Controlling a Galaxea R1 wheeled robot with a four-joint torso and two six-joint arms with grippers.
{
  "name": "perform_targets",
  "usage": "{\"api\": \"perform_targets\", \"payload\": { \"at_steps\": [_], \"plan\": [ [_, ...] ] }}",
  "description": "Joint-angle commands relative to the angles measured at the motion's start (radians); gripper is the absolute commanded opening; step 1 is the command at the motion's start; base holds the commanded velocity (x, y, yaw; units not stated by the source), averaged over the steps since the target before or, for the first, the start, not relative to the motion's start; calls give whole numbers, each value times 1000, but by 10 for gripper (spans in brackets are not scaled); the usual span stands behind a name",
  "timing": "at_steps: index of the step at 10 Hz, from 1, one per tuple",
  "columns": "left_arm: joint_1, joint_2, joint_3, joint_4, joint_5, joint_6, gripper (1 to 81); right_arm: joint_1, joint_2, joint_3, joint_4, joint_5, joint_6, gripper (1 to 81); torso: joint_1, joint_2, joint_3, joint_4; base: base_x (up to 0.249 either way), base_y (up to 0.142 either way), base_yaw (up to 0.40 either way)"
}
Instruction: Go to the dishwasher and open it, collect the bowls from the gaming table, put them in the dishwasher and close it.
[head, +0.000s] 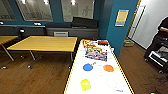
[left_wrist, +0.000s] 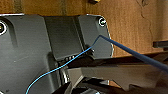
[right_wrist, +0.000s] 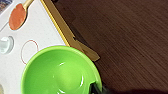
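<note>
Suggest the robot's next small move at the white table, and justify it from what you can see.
Probably lift the green bowl straight up. In the right wrist view something dark sits at its rim, seemingly the gripper. The blue bowl, orange utensil and yellow bowl lie on the gaming table.

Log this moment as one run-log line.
place: gaming table | on table: blue bowl, orange utensil, yellow bowl | right wrist: green bowl close | person right

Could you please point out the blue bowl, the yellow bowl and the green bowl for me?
blue bowl (head: 87, 67), head view, its middle.
yellow bowl (head: 85, 84), head view, its middle.
green bowl (right_wrist: 60, 72), right wrist view, its inside floor.
</note>
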Motion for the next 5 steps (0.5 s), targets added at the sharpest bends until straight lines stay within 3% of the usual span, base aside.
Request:
{"api": "perform_targets", "payload": {
  "at_steps": [1,3,5],
  "plan": [
    [-81,-233,345,1,61,4,811,-92,-85,32,-18,60,-137,10,0,0,0,0,0,0,0],
    [-116,-329,509,9,59,4,811,-207,-92,60,-18,129,-200,10,0,0,0,0,0,0,0],
    [-154,-406,581,5,61,4,811,-326,-88,55,-18,261,-211,10,0,0,0,0,0,0,0]
  ]
}}
